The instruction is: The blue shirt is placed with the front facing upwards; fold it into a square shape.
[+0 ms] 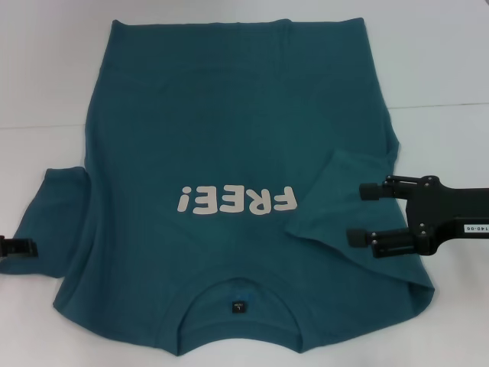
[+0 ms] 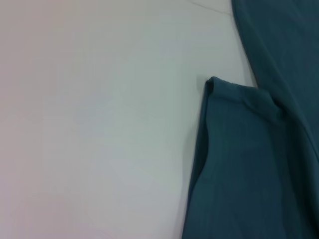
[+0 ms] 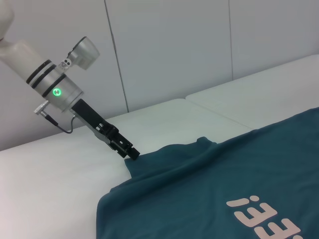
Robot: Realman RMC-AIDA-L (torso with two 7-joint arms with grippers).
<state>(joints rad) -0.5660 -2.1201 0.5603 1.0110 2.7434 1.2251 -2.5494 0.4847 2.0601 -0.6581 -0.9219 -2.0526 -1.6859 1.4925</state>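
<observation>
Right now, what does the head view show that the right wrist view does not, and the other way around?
Only the head view shows the right pincer, open above the folded-in right sleeve, and the small dark neck label. Only the right wrist view shows the left arm's grey cylinder with a green light and the wall panels behind. Both show the dark teal-blue cotton T-shirt with white "FREE!" lettering, the white table, and the left pincer at the left sleeve.
</observation>
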